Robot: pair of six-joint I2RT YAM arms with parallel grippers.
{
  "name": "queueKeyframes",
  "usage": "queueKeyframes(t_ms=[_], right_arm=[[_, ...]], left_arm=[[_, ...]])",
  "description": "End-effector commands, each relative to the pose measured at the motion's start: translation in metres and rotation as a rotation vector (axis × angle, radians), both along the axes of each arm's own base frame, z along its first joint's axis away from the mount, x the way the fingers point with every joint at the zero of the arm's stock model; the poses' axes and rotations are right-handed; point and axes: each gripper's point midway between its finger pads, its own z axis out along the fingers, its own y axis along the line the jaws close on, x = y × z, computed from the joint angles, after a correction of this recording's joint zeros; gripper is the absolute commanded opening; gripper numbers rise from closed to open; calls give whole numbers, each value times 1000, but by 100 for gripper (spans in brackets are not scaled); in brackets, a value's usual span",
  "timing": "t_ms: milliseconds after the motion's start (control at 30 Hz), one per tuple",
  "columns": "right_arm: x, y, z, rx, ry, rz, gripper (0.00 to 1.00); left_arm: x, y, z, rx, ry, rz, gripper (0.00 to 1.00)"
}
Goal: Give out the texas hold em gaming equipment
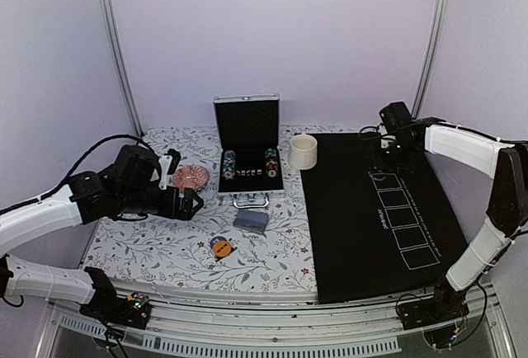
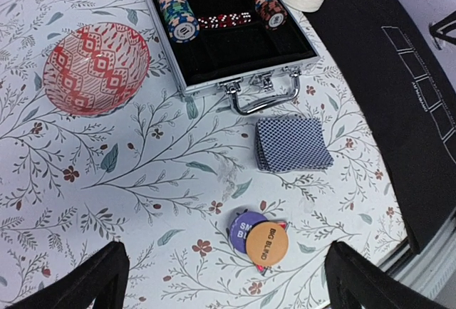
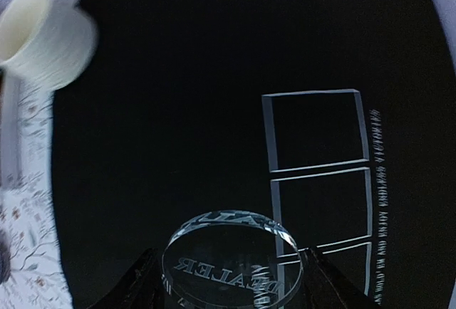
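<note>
The black mat (image 1: 346,234) is the largest piece. It lies to the right of the open metal case (image 1: 247,123), with a column of white card boxes printed along its far side from the case.

The left gripper (image 2: 226,273) hangs left of the case near the pink dish (image 2: 96,69), fingers spread wide and holding nothing. The right gripper (image 1: 389,158) is well to the right of the case, over the far end of the mat, and is clamped on the rim of a clear dealer button (image 3: 231,266). I cannot tell whether the button touches the mat.

A cream cup (image 1: 304,152) stands just beside the case's right wall. The deck of cards (image 2: 292,143) lies face down in front of the case handle, slightly fanned. Nearer than that, an orange disc (image 2: 267,243) overlaps a blue disc (image 2: 244,225), with a red edge showing beneath that is too hidden to identify. Two rows of striped chips (image 2: 176,10) sit inside the case.

The main risk is the button. The fingers hold only its thin, smooth edge, so a tilt or an early release could let it slip, land on its rim and roll across the printed boxes or off the mat on the side away from the case. Being clear, it would be hard to find again on black. The left arm's wide fingers could also nudge the dish as it moves toward the case, and a grab at the fanned deck may drag several cards.
</note>
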Motion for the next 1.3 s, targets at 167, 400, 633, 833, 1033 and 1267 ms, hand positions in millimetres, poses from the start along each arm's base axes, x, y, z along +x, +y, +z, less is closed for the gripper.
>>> queueKeyframes(t_ms=[167, 400, 633, 833, 1033, 1267], right_arm=[[22, -174, -65, -72, 47, -358, 25], [33, -226, -84, -70, 70, -455, 23], [31, -229, -113, -102, 133, -439, 22], [28, -231, -129, -107, 174, -437, 31], [21, -228, -127, -109, 201, -428, 84], [25, -192, -74, -139, 103, -336, 99]], left_arm=[[-8, -7, -10, -19, 25, -37, 98], [-8, -7, -15, -9, 37, -40, 98], [-8, -7, -16, -6, 40, -38, 98], [-8, -8, -16, -6, 40, -41, 98], [-9, -7, -24, 10, 56, -43, 98], [-27, -34, -56, 40, 151, -182, 98]])
